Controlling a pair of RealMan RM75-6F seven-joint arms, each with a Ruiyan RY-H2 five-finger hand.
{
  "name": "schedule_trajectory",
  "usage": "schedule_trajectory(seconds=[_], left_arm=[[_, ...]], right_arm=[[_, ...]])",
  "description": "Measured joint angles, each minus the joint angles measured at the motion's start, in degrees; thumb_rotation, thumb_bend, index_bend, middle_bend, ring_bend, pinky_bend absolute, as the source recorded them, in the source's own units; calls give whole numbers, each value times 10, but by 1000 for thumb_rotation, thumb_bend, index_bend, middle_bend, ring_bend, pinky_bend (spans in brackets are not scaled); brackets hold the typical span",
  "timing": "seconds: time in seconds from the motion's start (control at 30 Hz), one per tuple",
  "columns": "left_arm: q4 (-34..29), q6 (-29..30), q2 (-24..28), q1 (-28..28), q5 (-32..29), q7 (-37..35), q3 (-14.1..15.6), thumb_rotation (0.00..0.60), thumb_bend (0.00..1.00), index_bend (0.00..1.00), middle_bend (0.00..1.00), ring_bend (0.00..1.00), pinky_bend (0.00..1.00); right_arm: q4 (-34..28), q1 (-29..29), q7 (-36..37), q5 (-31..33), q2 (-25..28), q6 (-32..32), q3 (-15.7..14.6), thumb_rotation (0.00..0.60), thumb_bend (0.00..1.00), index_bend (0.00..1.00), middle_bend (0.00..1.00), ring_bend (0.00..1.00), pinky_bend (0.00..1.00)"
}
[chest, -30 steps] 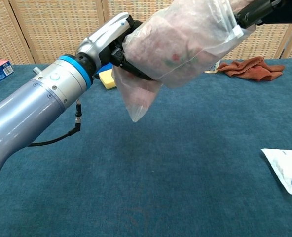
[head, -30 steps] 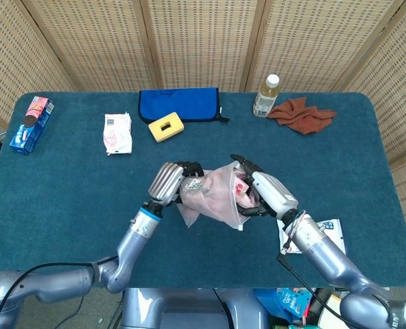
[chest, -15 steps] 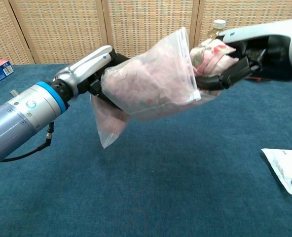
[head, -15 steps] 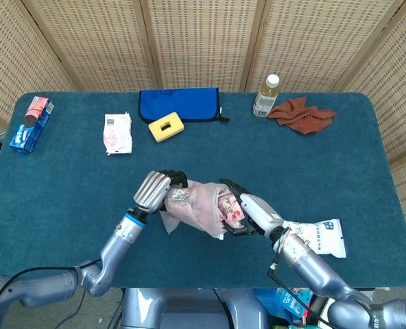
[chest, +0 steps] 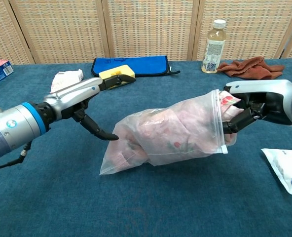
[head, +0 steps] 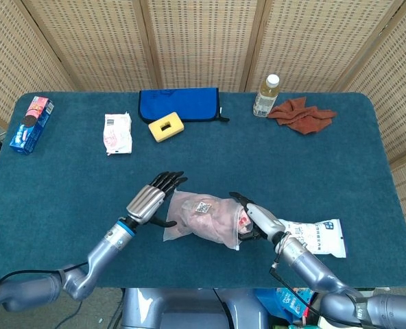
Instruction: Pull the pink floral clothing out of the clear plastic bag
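The clear plastic bag (head: 201,219) (chest: 168,134) lies on its side on the blue table, stuffed with the pink floral clothing (chest: 161,131). My right hand (head: 256,223) (chest: 258,102) is at the bag's mouth on the right, and its fingers grip the bunched pink fabric (chest: 228,105) that pokes out there. My left hand (head: 152,199) (chest: 84,95) hovers just left of the bag's closed end, fingers stretched out and holding nothing. Its thumb tip sits close to the bag; I cannot tell whether it touches.
A white printed packet (head: 317,236) (chest: 287,169) lies just right of my right hand. Along the far edge are a bottle (head: 266,94), a brown cloth (head: 300,114), a blue pouch (head: 180,104), a yellow sponge (head: 166,127), a white packet (head: 117,132) and a blue box (head: 30,124).
Both hands came down and toward me with the bag, which now lies on the table. My left hand let go of the bag and spread its fingers.
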Motion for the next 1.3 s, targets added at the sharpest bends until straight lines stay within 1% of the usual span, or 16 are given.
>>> schedule_trajectory(seconds=[0.13, 0.27, 0.43, 0.47, 0.53, 0.63, 0.73, 0.77, 0.83, 0.97, 1.2, 1.3], left_arm=[[-13, -13, 54, -3, 6, 14, 4, 600, 126, 0, 0, 0, 0], [-21, -54, 101, -12, -6, 57, 3, 600, 128, 25, 0, 0, 0], [-8, -94, 113, -26, -22, 103, 3, 600, 128, 169, 0, 0, 0], [0, -99, 110, -29, -26, 110, 2, 600, 134, 186, 0, 0, 0], [11, -104, 102, -32, -32, 114, 0, 600, 183, 238, 0, 0, 0], [26, -109, 78, -37, -40, 112, -7, 600, 226, 307, 0, 0, 0], [53, -111, 47, -43, -46, 113, -14, 600, 235, 315, 0, 0, 0], [64, -114, 33, -47, -50, 116, -18, 600, 248, 315, 0, 0, 0], [80, -119, 16, -53, -57, 124, -24, 600, 304, 318, 0, 0, 0], [106, -145, -19, -71, -86, 142, -41, 600, 333, 326, 0, 0, 0], [123, -174, -44, -89, -125, 176, -60, 600, 345, 338, 0, 0, 0], [123, -181, -50, -94, -137, 180, -67, 600, 346, 383, 0, 0, 0]], right_arm=[[6, -12, 19, -30, 11, -8, -1, 600, 681, 753, 0, 0, 0], [10, -19, 32, -49, 17, -14, -1, 600, 681, 753, 0, 0, 0], [17, -24, 38, -67, 19, -20, -2, 600, 680, 753, 0, 0, 0], [19, -25, 39, -69, 19, -21, -2, 600, 680, 753, 0, 0, 0], [20, -26, 41, -73, 19, -23, -3, 600, 681, 753, 0, 0, 0], [22, -28, 44, -81, 18, -24, -3, 600, 681, 753, 0, 0, 0], [27, -30, 46, -88, 17, -26, -4, 600, 681, 753, 0, 0, 0], [28, -31, 46, -89, 16, -27, -4, 600, 681, 753, 0, 0, 0], [31, -31, 46, -92, 14, -28, -5, 600, 681, 753, 0, 0, 0], [32, -32, 43, -93, 13, -27, -4, 600, 680, 753, 0, 0, 0], [33, -35, 49, -97, 14, -28, -2, 600, 682, 753, 0, 0, 0], [35, -36, 51, -100, 13, -29, -2, 600, 682, 753, 0, 0, 0]])
